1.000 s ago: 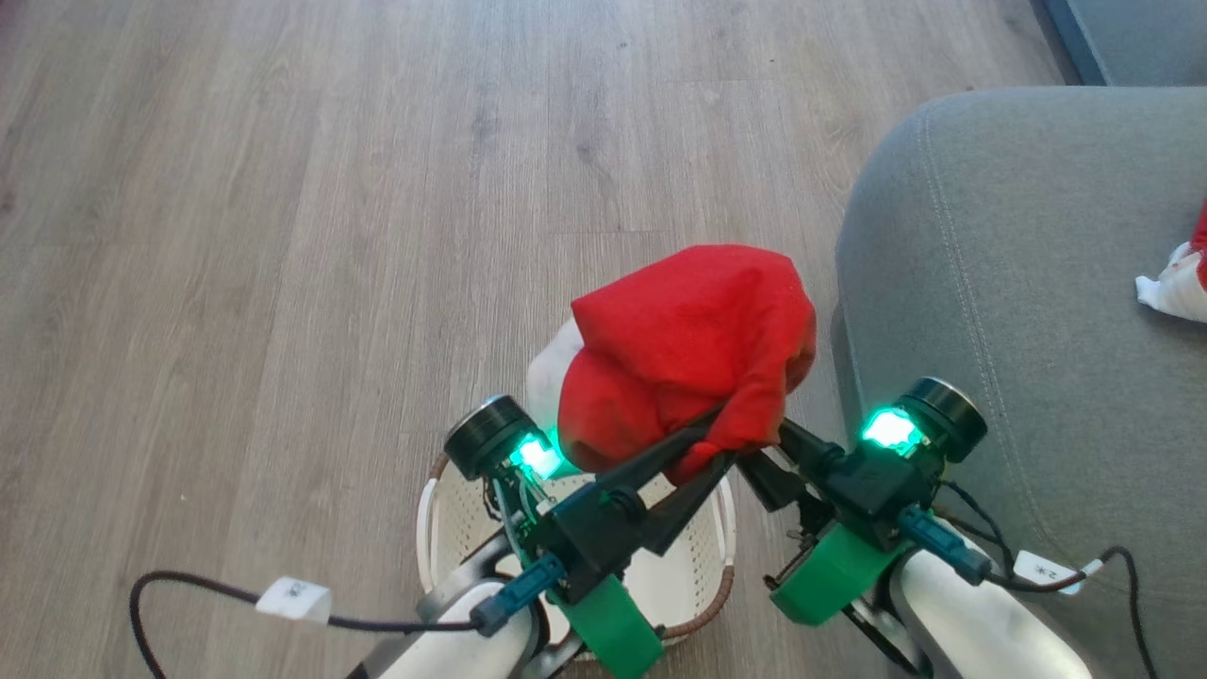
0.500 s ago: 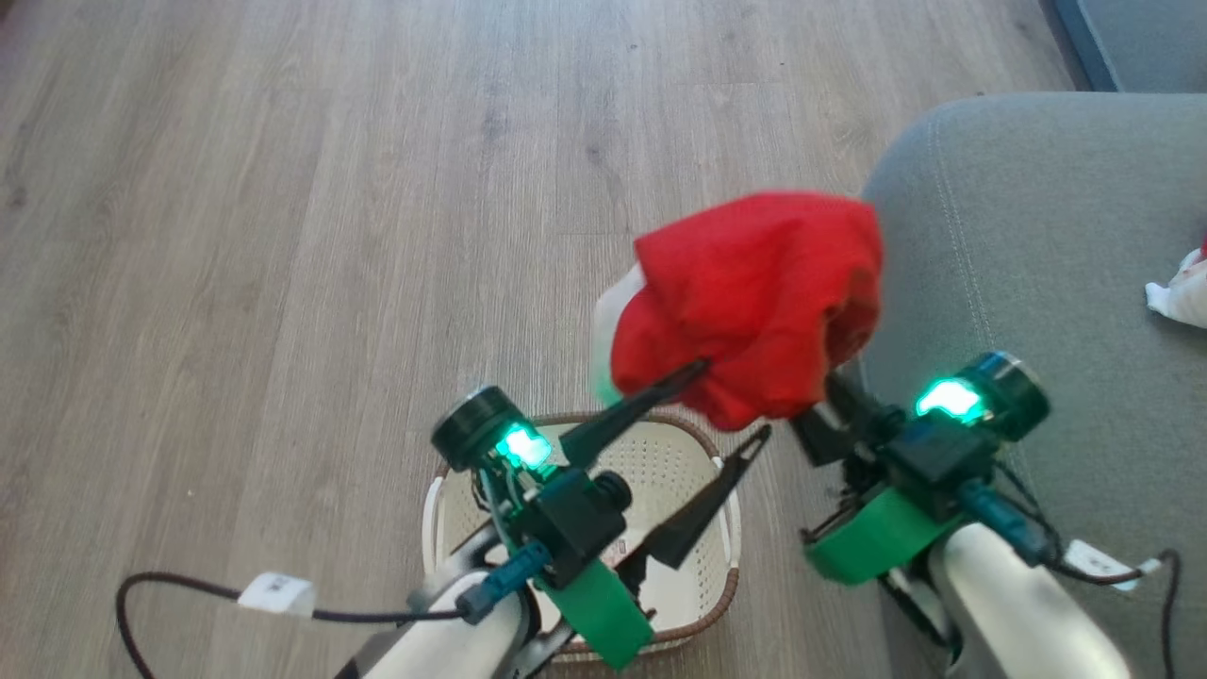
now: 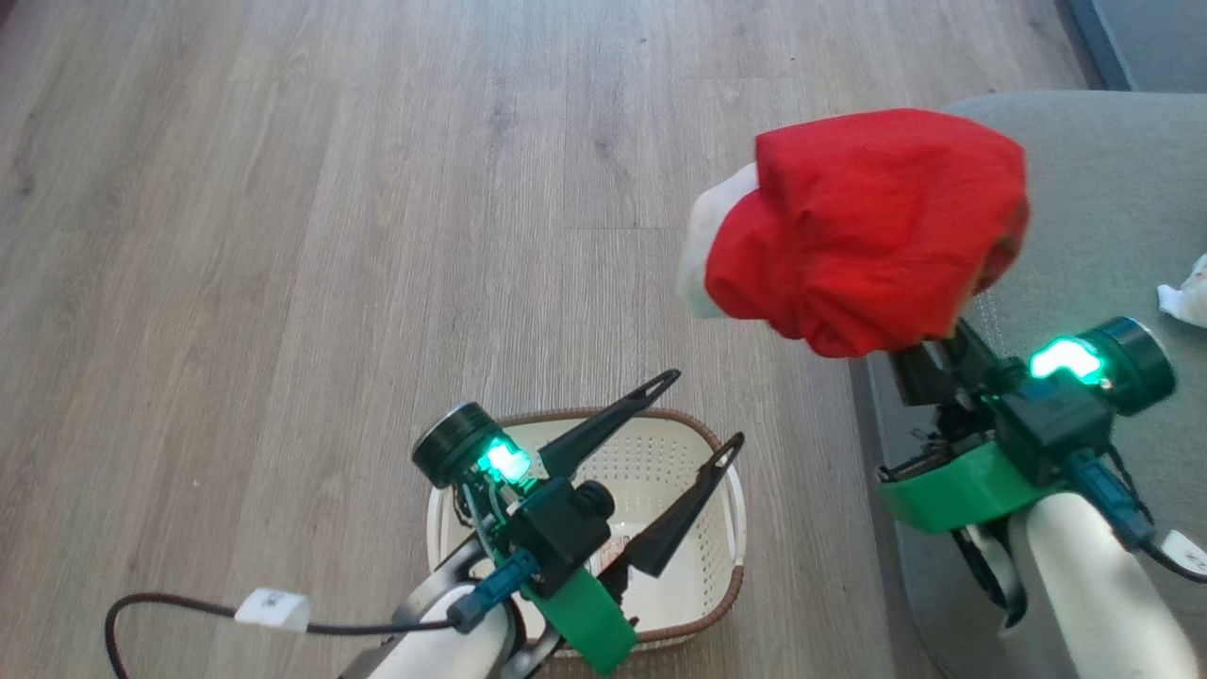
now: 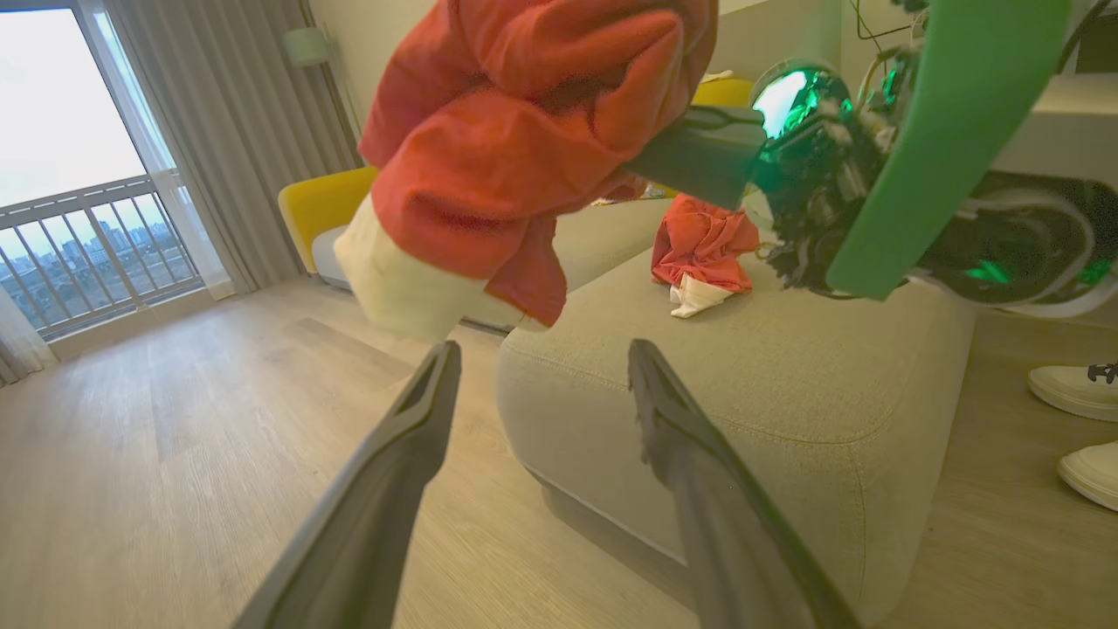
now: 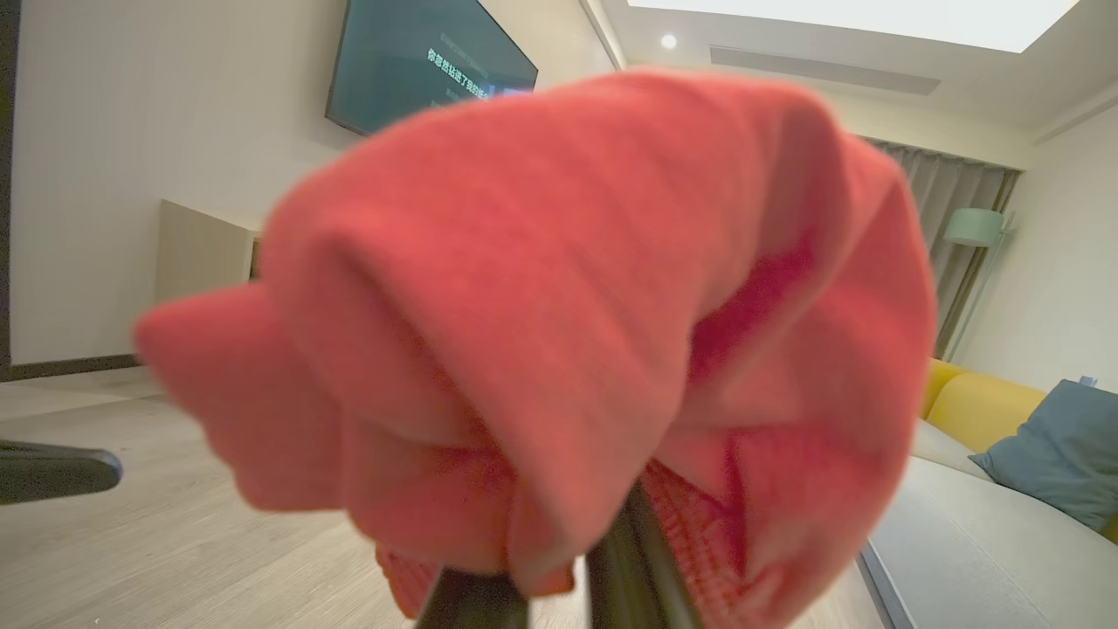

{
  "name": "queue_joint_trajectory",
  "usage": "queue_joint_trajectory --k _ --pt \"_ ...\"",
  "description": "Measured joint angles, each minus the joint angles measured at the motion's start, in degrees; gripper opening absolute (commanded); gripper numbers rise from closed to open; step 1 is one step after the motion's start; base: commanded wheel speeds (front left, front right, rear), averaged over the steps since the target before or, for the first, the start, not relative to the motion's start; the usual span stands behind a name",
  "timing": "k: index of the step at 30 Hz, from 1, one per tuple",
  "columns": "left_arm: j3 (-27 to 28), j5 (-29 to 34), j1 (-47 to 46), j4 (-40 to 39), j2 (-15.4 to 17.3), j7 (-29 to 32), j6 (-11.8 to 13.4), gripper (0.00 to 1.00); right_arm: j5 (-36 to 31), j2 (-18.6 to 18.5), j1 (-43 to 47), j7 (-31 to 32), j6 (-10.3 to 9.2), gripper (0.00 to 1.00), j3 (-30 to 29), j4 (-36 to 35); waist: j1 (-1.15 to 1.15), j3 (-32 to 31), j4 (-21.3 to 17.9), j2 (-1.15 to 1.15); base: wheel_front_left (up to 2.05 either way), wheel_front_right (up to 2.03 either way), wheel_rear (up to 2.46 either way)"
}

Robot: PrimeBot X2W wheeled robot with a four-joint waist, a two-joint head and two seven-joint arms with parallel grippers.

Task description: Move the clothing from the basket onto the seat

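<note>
The bigger red garment is hanging up in the air all bunched, with its white cuff poking out on the left. It's sitting right over the rounded corner of the grey seat, where the cushion edge is dropping to the wood floor. The smaller red garment is lying crumpled further in on the seat, well apart from that corner, so a wide stretch of bare cushion is showing between them. The cream basket is sitting on the floor near the seat's side, with a strip of floor between. The right gripper is coming up from underneath, fingers clamped together on a fold of the bigger garment. The left gripper is hovering over the basket, fingers spread wide apart, holding nothing and touching nothing.
</note>
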Motion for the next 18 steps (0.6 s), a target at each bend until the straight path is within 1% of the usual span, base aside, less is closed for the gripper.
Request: queue_joint_trajectory --k 8,14,18 --pt "1.5 0.0 1.3 3.2 0.1 0.0 0.0 1.00 0.0 -0.1 1.3 0.0 0.00 0.00 -4.9 -1.2 0.00 0.4 0.3 0.00 0.00 0.00 0.00" --pt "1.8 0.0 2.9 5.2 0.2 0.0 0.0 1.00 0.0 0.1 4.5 0.0 0.00 0.00 -9.4 -1.1 0.00 0.8 0.1 0.00 0.00 0.00 0.00" --pt "2.0 0.0 3.7 6.4 0.2 0.0 0.0 1.00 0.0 1.1 5.5 0.0 0.00 0.00 -11.4 -0.5 0.00 0.9 -0.3 0.00 0.00 0.00 0.00"
